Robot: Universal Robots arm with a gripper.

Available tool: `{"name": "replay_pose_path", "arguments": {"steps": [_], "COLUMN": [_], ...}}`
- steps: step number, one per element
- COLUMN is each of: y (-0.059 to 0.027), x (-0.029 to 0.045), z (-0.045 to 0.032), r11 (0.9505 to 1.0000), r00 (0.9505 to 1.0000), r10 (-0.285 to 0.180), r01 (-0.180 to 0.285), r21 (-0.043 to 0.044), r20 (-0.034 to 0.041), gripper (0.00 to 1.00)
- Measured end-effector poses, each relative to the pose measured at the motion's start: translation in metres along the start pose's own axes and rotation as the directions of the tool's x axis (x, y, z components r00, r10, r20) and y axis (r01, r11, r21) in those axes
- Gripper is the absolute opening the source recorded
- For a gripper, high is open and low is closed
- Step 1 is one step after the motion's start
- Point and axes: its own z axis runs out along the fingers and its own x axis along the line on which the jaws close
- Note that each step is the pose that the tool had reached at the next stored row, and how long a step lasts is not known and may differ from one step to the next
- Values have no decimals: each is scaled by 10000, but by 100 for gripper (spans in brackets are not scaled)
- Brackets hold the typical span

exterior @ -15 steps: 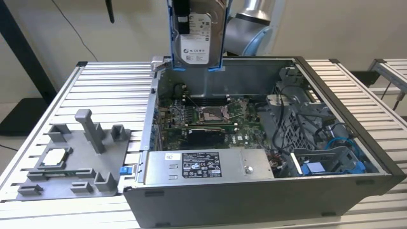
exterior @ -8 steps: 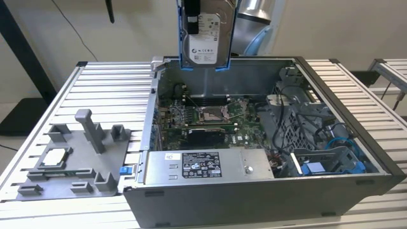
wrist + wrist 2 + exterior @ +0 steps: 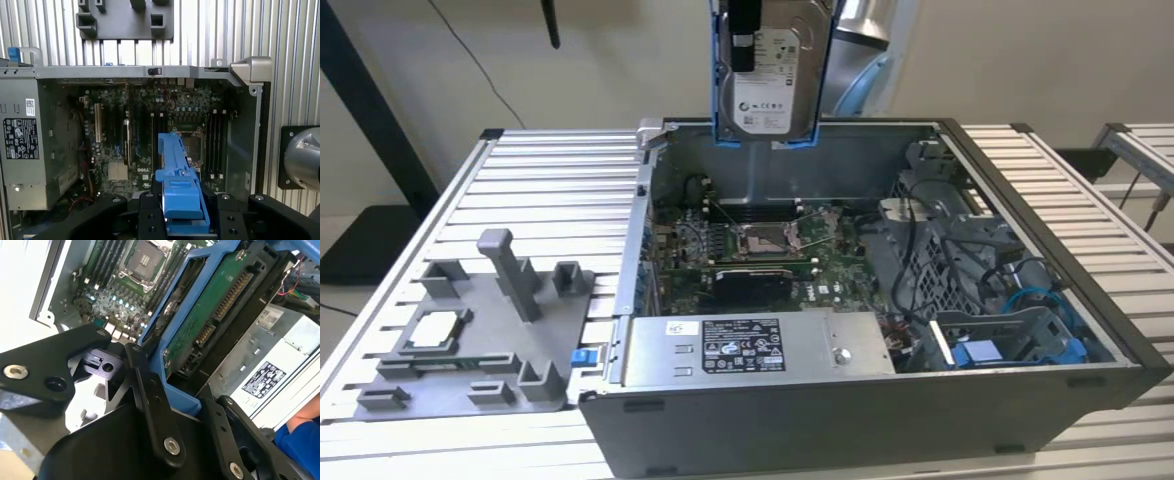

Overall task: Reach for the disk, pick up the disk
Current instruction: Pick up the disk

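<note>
The disk [image 3: 767, 95], a silver metal drive with a white label and blue rails, hangs upright above the back wall of the open computer case [image 3: 854, 420]. My gripper [image 3: 744, 40] is shut on it from above, with black fingers against its sides. In the second wrist view the disk's [image 3: 207, 307] green circuit-board underside and blue frame sit between the black fingers [image 3: 150, 390]. In the first wrist view the blue rail of the disk [image 3: 181, 195] stands between the gripper's [image 3: 185, 222] two black arms, high over the motherboard.
Inside the case lie the motherboard [image 3: 761, 245], a silver power supply [image 3: 747, 350] and blue-tabbed drive bays [image 3: 1014, 345]. A grey fixture tray [image 3: 467, 340] with a square chip [image 3: 434, 328] sits on the slatted table [image 3: 547, 190] at the exterior view's left.
</note>
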Motion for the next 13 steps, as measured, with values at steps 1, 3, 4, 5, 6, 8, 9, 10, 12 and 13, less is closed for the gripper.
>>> {"name": "replay_pose_path", "arguments": {"steps": [1,3,4,5,6,8,9,10,12,13], "y": [-16,-33,-37,-37,-38,-40,-40,-42,-44,-45], "x": [0,0,0,0,-1,-1,-1,-1,-1,-1], "z": [1,1,2,2,2,2,2,2,2,3], "r11": [10000,10000,10000,10000,10000,10000,10000,10000,10000,10000], "r00": [10000,10000,10000,10000,10000,10000,10000,10000,10000,10000], "r10": [0,-1,-1,1,1,-1,0,0,0,0], "r01": [0,1,1,-1,-1,1,0,0,0,0], "r21": [0,-1,0,0,0,0,0,0,0,0], "r20": [0,-1,0,0,0,0,0,0,-1,0], "gripper": [0,0,0,0,0,0,0,0,0,0]}}
